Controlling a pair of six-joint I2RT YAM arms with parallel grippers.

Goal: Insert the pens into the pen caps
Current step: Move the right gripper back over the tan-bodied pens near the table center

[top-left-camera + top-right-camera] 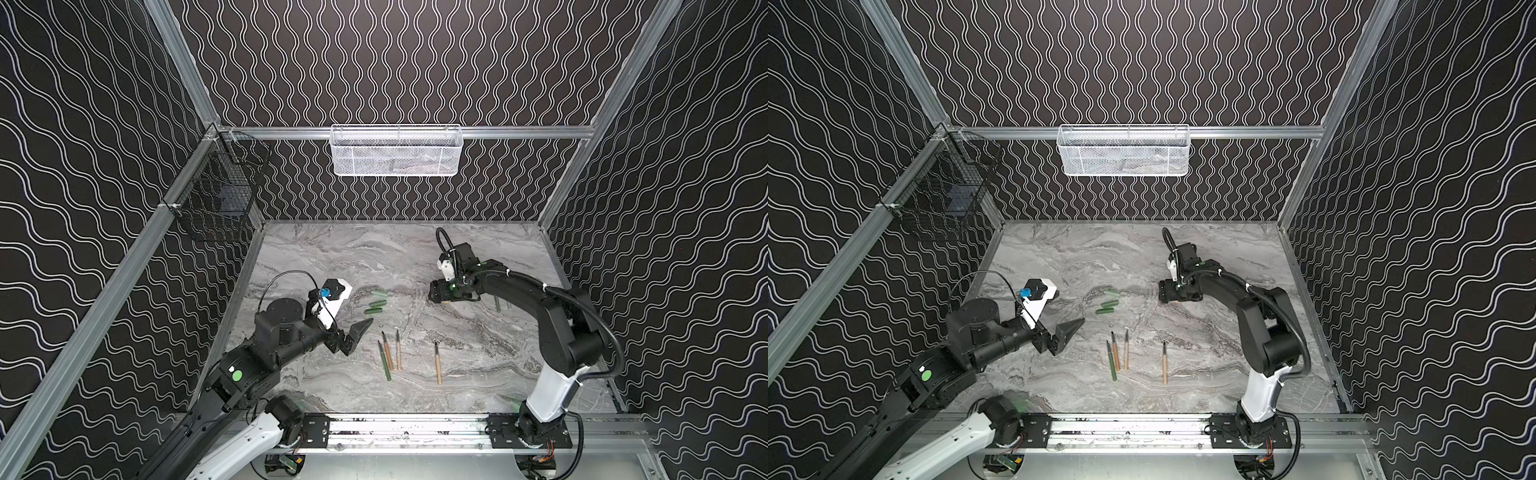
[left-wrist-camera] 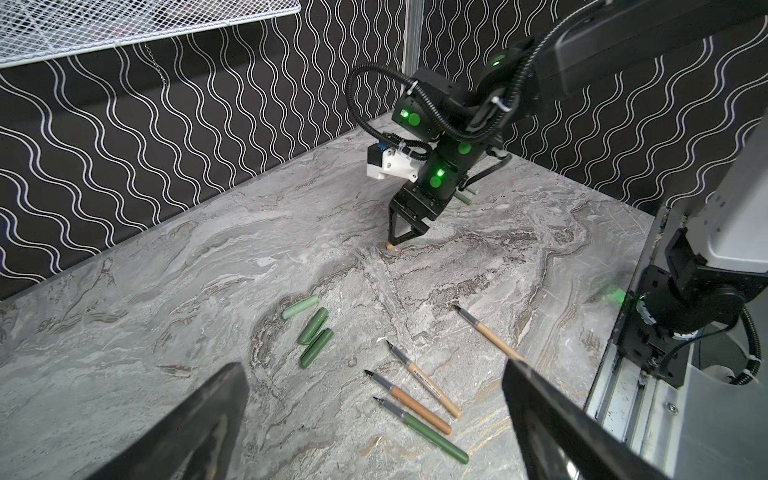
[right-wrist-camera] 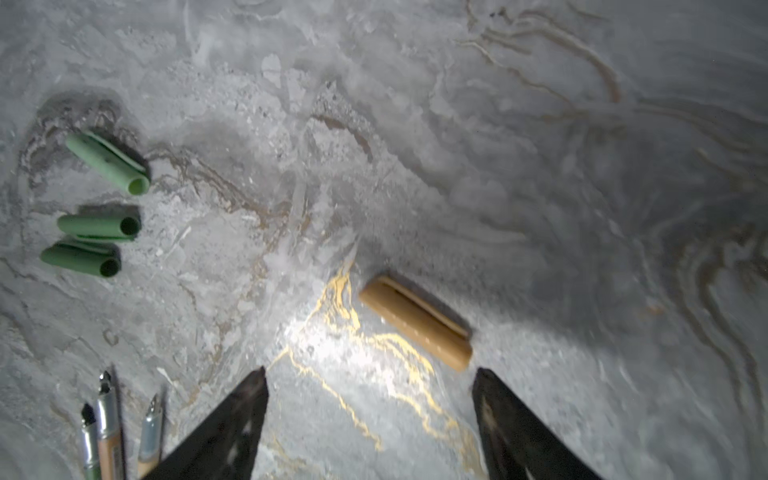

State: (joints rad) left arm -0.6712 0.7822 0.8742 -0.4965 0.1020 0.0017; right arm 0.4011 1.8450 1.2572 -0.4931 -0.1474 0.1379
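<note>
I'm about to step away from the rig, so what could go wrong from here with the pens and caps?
The tan cap lies slanted, close to one side of the open right gripper, so closing could nudge or roll it away. Three pens lie packed together; grabbing one might knock its neighbours.

Probably lab: aluminium-framed robot cell [image 1: 519, 132]

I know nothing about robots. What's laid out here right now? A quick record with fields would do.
table: grey marble
left gripper: open, empty
right gripper: open, empty, low, close to the tan cap
tan cap: lying flat, alone, ungripped
green caps: three, lying close together
pens: four uncapped near the front; at least one more behind the right arm
</note>
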